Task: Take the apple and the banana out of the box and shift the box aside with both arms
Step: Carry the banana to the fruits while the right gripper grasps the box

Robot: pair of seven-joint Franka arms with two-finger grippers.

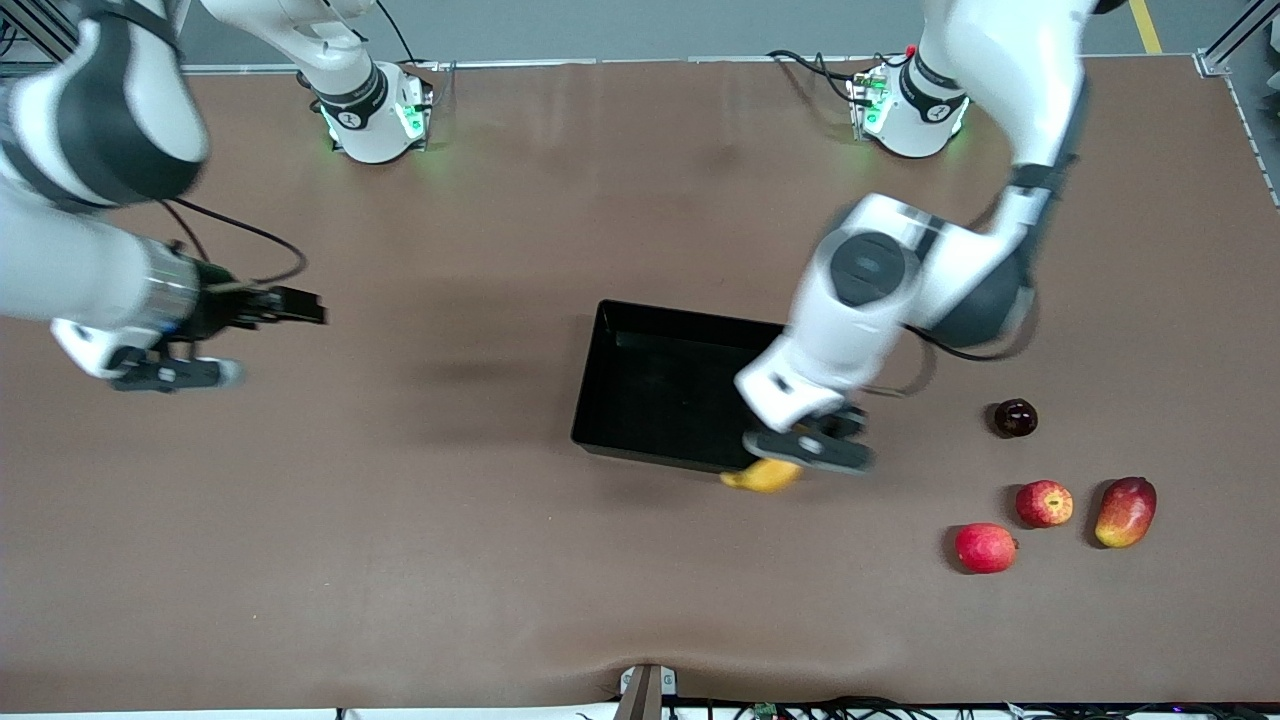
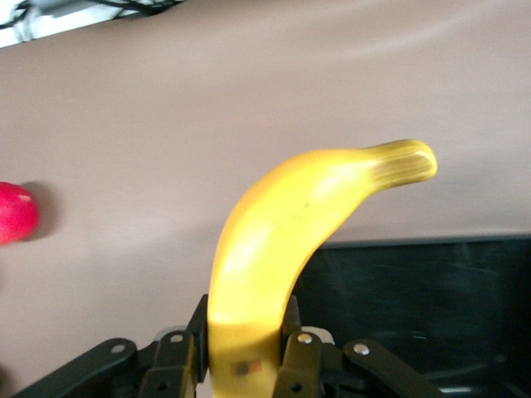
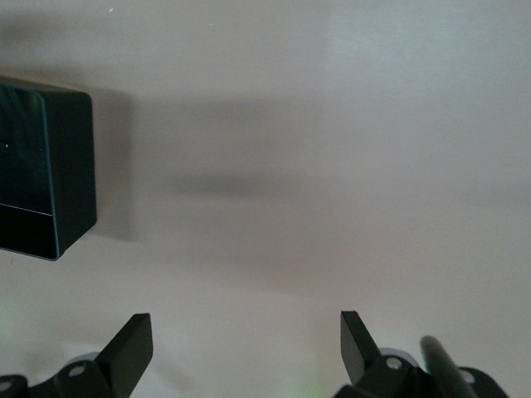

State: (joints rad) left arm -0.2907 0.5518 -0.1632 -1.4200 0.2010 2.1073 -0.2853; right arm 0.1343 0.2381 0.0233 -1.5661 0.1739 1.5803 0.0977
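Observation:
My left gripper (image 1: 792, 460) is shut on the curved yellow banana (image 1: 764, 476) and holds it over the black box's (image 1: 640, 385) camera-side wall, at the corner toward the left arm's end. In the left wrist view the fingers (image 2: 184, 352) clamp the banana (image 2: 290, 240), with the box (image 2: 431, 307) under its tip. The streaked red apple (image 1: 1044, 503) lies on the table toward the left arm's end. My right gripper (image 1: 305, 307) is open and empty above the table toward the right arm's end, apart from the box (image 3: 41, 182); it also shows in the right wrist view (image 3: 245, 332).
A plain red apple (image 1: 985, 547) lies nearer the camera than the streaked one, and shows in the left wrist view (image 2: 15, 211). A red-yellow mango (image 1: 1125, 511) lies beside them. A dark round fruit (image 1: 1015, 417) lies farther from the camera.

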